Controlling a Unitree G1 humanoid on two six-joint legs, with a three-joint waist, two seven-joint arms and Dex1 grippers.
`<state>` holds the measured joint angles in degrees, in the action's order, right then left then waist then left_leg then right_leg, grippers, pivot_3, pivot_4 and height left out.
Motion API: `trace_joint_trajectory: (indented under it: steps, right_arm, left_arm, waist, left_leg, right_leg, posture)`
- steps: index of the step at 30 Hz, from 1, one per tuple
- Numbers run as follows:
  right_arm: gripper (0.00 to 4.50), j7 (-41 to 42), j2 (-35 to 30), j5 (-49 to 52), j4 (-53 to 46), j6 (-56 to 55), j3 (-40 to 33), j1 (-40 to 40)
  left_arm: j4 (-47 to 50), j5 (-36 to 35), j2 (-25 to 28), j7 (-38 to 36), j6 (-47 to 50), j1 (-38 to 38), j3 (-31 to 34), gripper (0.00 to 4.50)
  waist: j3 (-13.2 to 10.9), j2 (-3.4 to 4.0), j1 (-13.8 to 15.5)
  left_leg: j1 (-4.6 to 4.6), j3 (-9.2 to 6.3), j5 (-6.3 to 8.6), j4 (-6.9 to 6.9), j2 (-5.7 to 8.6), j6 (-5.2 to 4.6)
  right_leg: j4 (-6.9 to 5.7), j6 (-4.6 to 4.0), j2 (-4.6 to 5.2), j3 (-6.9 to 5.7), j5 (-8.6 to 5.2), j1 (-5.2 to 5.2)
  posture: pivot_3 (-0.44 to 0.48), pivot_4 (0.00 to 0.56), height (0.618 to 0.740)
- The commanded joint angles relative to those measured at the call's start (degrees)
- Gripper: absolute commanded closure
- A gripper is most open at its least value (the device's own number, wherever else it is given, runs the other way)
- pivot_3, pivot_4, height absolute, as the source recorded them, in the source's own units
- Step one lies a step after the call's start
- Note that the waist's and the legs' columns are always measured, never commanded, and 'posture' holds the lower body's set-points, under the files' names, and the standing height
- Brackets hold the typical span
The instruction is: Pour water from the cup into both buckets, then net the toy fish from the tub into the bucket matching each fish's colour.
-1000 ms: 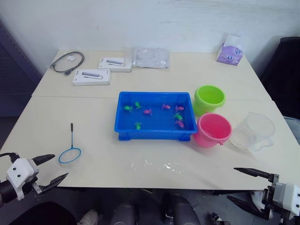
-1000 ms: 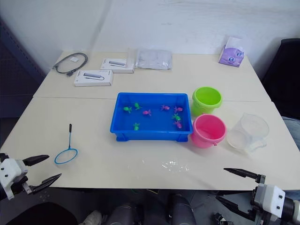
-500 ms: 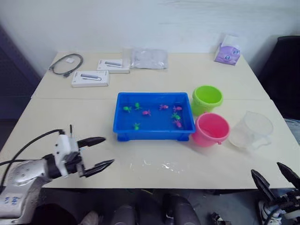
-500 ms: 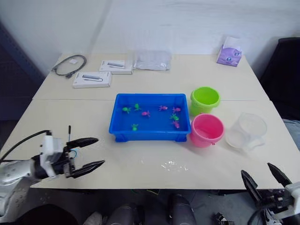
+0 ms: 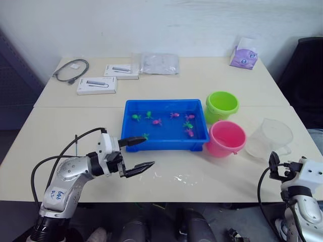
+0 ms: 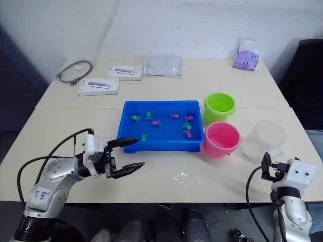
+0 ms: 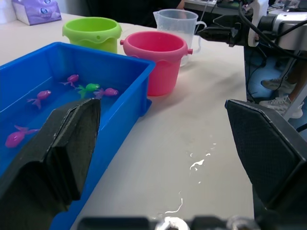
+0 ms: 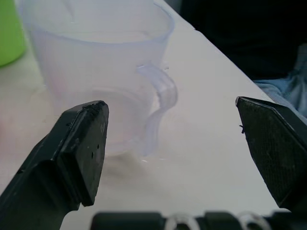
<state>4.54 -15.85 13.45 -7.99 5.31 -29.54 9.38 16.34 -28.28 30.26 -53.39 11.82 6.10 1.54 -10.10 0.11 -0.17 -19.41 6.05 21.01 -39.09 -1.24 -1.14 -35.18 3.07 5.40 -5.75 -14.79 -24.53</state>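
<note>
Right gripper (image 8: pixel 172 143): fingers spread wide, holding nothing — aimed at the cup's handle.
Left gripper (image 5: pixel 137 154): fingers parted and empty, hovering over the tabletop (image 5: pixel 202 83) just in front of the tub (image 5: pixel 132 143).
Cup (image 5: pixel 271 138): upright near the right tabletop edge, just beside the pink bucket (image 5: pixel 227 139).
Handling: thin clear plastic, probably light and slick — I judge the handle (image 8: pixel 160 103) the safest hold.
Green bucket (image 5: pixel 222 106): behind the pink one.
Toy fish (image 5: pixel 189 125): scattered in the tub's water.
</note>
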Motion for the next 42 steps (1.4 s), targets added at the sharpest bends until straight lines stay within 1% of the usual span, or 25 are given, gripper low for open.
trace_joint_trajectory:
  steps: [1, 7, 14, 22, 24, 25, 26, 28, 29, 30, 31, 32, 33, 38, 42]
  right_arm:
    - [0.00, -2.57, -0.92, -1.79, 1.78, -0.46, -1.30, -1.04]
    - [0.00, -6.95, 0.18, -1.45, 8.85, -3.06, -2.69, -5.66]
    - [0.00, -9.53, 1.16, 0.82, 14.99, -5.94, -3.64, -10.45]
    - [0.00, -6.70, 0.21, 2.69, 20.52, -10.81, -3.19, -14.52]
    - [0.55, -5.74, -0.35, 2.54, 21.28, -11.56, -2.72, -15.13]
    - [0.92, -5.58, -0.40, 2.56, 21.34, -11.79, -2.68, -15.35]
    - [1.38, -5.51, -0.41, 2.58, 21.36, -11.95, -2.69, -15.51]
    - [2.43, -5.51, -0.39, 2.72, 20.98, -11.87, -2.86, -15.70]
    - [2.77, -5.38, -0.37, 2.90, 20.37, -11.65, -2.87, -15.79]
    - [3.39, -5.33, -0.40, 3.02, 19.77, -11.38, -2.90, -15.81]
    - [3.77, -5.31, -0.42, 3.13, 19.21, -11.11, -2.92, -15.80]
    - [4.28, -5.34, -0.49, 3.29, 18.28, -10.65, -2.96, -15.62]
    - [4.46, -5.37, -0.56, 3.44, 17.64, -10.32, -3.00, -15.42]
    - [4.46, -5.47, -1.21, 4.77, 9.29, -6.73, -3.40, -12.70]
    - [4.46, -4.68, -3.86, 6.60, 0.37, -1.59, -4.51, -10.83]
  left_arm:
    - [-0.50, 0.48, -0.03, -0.47, -1.76, 0.93, 0.28, 0.04]
    - [-1.55, 0.94, -0.19, -0.86, -2.70, 1.73, -0.11, 0.04]
    - [-2.30, 1.21, -0.18, -1.51, -3.28, 2.21, -0.54, 0.04]
    - [-3.38, 0.69, -0.11, -2.68, -2.79, 3.69, -0.30, 0.04]
    - [-3.74, 0.80, -0.17, -2.99, -2.97, 3.92, -0.37, 0.00]
    - [-3.76, 0.82, -0.22, -3.11, -3.02, 3.87, -0.40, 0.00]
    - [-3.80, 0.86, -0.27, -3.20, -3.07, 3.85, -0.41, 0.00]
    - [-3.91, 0.58, -0.59, -3.25, -2.93, 3.95, -0.39, 0.00]
    - [-4.18, 0.18, -0.96, -3.34, -2.72, 4.31, -0.39, 0.00]
    - [-4.37, -0.16, -1.25, -3.55, -2.52, 4.64, -0.48, 0.00]
    - [-4.51, -0.42, -1.41, -3.84, -2.30, 4.91, -0.58, 0.00]
    - [-4.61, -0.75, -1.64, -4.10, -2.00, 5.33, -0.68, 0.00]
    - [-4.59, -0.93, -1.77, -4.26, -1.81, 5.54, -0.74, 0.00]
    - [-3.84, -2.88, -2.79, -4.36, 0.59, 6.94, -0.81, 0.00]
    - [-5.32, -2.93, -3.05, -4.85, 1.13, 8.59, -1.02, 0.00]
  waist:
    - [0.00, 0.00, -0.03]
    - [0.00, 0.00, -0.10]
    - [0.00, 0.00, -0.17]
    - [0.00, 0.00, -0.29]
    - [0.00, 0.00, -0.41]
    - [0.00, 0.00, -0.48]
    - [0.00, 0.00, -0.57]
    - [0.00, 0.00, -0.72]
    - [0.00, 0.00, -0.83]
    - [0.00, 0.00, -0.79]
    - [0.00, 0.00, -0.73]
    - [0.00, 0.00, -0.78]
    - [0.00, 0.00, -0.80]
    - [-0.01, 0.02, -0.47]
    - [-0.07, 0.11, -0.52]
  left_leg:
    - [0.00, 0.00, 0.00, 0.00, 0.00, 0.00]
    - [0.00, 0.01, -0.01, 0.00, -0.01, -0.04]
    - [0.00, 0.01, -0.01, 0.00, -0.01, -0.04]
    - [-0.01, 0.01, -0.02, 0.00, -0.02, -0.05]
    - [-0.01, 0.01, -0.02, 0.00, -0.02, -0.05]
    - [-0.01, 0.02, -0.02, 0.00, -0.02, -0.05]
    - [-0.02, 0.01, -0.02, 0.00, -0.02, -0.05]
    - [-0.02, 0.01, -0.02, 0.01, -0.03, -0.05]
    - [-0.02, 0.01, -0.02, 0.01, -0.03, -0.05]
    - [-0.02, 0.00, -0.02, 0.01, -0.03, -0.05]
    - [-0.03, 0.00, -0.02, 0.01, -0.03, -0.05]
    - [-0.03, -0.01, -0.03, 0.01, -0.02, -0.06]
    - [-0.03, 0.00, -0.03, 0.01, -0.02, -0.06]
    - [-0.11, -0.05, -0.02, 0.01, -0.04, -0.05]
    - [-0.11, -0.03, -0.02, 0.01, -0.03, -0.06]
  right_leg:
    - [0.00, 0.00, 0.00, 0.00, 0.00, 0.00]
    - [0.00, 0.01, -0.01, 0.01, 0.00, 0.00]
    - [0.00, 0.01, -0.02, 0.01, 0.00, 0.00]
    - [0.00, 0.01, -0.02, 0.00, 0.00, 0.00]
    - [0.01, 0.01, -0.02, 0.00, 0.00, 0.00]
    - [0.01, 0.02, -0.02, 0.01, 0.00, 0.00]
    - [0.01, 0.02, -0.01, 0.01, 0.00, 0.00]
    - [0.01, 0.01, -0.02, 0.00, 0.00, 0.00]
    - [0.00, 0.01, -0.02, 0.00, 0.00, 0.00]
    - [0.01, 0.01, -0.01, 0.00, 0.00, 0.00]
    - [0.01, 0.01, 0.00, -0.01, 0.00, 0.00]
    - [0.01, 0.02, 0.00, -0.01, 0.00, 0.00]
    - [0.01, 0.02, 0.00, 0.00, 0.00, 0.00]
    - [0.06, 0.02, 0.00, -0.04, 0.00, -0.02]
    - [0.06, 0.04, 0.01, -0.02, 0.01, -0.02]
  posture:
    - [0.000, 0.150, 0.740]
    - [0.000, 0.150, 0.740]
    - [0.000, 0.150, 0.740]
    - [0.000, 0.150, 0.740]
    - [0.000, 0.150, 0.740]
    - [0.000, 0.150, 0.740]
    - [0.000, 0.150, 0.740]
    - [0.000, 0.150, 0.740]
    - [0.000, 0.150, 0.740]
    - [0.000, 0.150, 0.740]
    - [0.000, 0.150, 0.740]
    - [0.000, 0.150, 0.740]
    - [0.000, 0.150, 0.740]
    - [0.000, 0.150, 0.740]
    - [0.000, 0.150, 0.740]
